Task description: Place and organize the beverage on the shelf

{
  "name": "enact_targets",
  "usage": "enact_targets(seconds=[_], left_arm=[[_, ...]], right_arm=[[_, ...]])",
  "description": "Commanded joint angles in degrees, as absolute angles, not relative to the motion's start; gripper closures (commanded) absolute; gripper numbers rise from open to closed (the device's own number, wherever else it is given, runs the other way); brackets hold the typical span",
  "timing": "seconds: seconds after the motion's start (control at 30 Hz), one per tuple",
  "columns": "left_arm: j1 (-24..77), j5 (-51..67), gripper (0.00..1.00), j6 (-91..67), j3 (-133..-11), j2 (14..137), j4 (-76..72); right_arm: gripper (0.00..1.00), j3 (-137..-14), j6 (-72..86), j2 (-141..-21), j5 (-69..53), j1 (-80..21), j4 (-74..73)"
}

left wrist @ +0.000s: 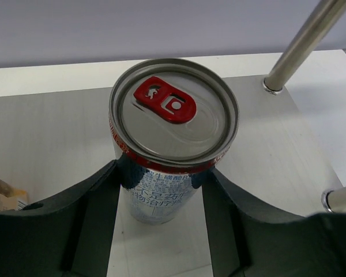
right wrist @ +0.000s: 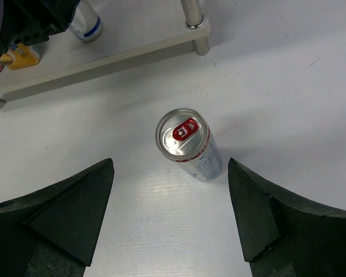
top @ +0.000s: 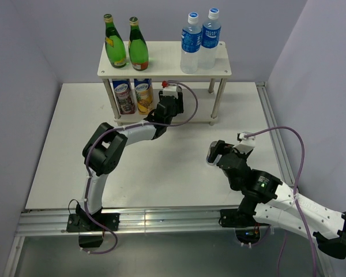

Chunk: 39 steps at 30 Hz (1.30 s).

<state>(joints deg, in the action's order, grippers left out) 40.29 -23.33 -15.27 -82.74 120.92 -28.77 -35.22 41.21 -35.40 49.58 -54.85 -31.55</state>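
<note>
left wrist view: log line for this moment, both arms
left fingers: shut on red-tab can over lower shelf | right fingers: open above second can on table

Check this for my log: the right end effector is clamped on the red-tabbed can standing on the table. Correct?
Not clamped: the right end effector is open, clear of the red-tabbed can standing on the table; the right wrist view shows it.

Green bottles (top: 115,46) wear yellow labels; clear bottles (top: 191,46) blue ones. The shelf (top: 161,57) has pale whitish boards and silver posts. The shelf can (left wrist: 173,115) is silver with red tab, red rim band, blue lettering; the loose can (right wrist: 187,144) matches. The tabletop (top: 173,179) is white.
</note>
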Motion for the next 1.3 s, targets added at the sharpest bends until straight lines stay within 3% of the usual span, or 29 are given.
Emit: enact_targets(seconds=[0.0, 0.1, 0.2, 0.3, 0.33, 0.53, 0.83, 1.07, 1.27], left_arm=[[39.9, -23.64, 1.0, -14.5, -86.22, 120.32, -33.4], [39.81, -24.6, 1.0, -14.33, -85.69, 120.41, -33.58], [39.81, -24.35, 0.85, -14.68, -84.91, 120.32, -33.31], [39.81, -22.85, 0.57, -15.29, -83.5, 119.62, -33.05], [39.81, -22.76, 0.39, -15.55, -82.97, 119.45, -33.22], [39.9, -23.02, 0.01, -16.08, -78.4, 116.64, -34.01], [42.44, -25.57, 0.01, -18.37, -68.91, 105.84, -29.99], [47.54, -27.68, 0.01, -19.94, -59.95, 95.21, -25.95], [50.97, -28.39, 0.01, -21.27, -55.46, 82.55, -18.91]], right_arm=[[0.13, -34.98, 41.04, -35.51, 49.92, -54.49, -29.71], [0.14, -34.98, 41.04, -35.77, 50.1, -54.4, -29.71], [0.13, -35.07, 41.22, -36.3, 50.45, -54.49, -29.88], [0.14, -35.16, 41.4, -36.56, 50.89, -54.41, -29.88], [0.14, -35.16, 41.4, -36.56, 51.06, -54.4, -29.88], [0.14, -35.16, 41.48, -36.47, 51.24, -54.49, -29.97], [0.13, -36.21, 44.38, -37.88, 50.54, -54.58, -32.25], [0.11, -34.28, 63.07, -44.46, 46.41, -54.58, -38.57], [0.11, -32.17, 70.13, -48.86, 46.76, -54.58, -39.29]])
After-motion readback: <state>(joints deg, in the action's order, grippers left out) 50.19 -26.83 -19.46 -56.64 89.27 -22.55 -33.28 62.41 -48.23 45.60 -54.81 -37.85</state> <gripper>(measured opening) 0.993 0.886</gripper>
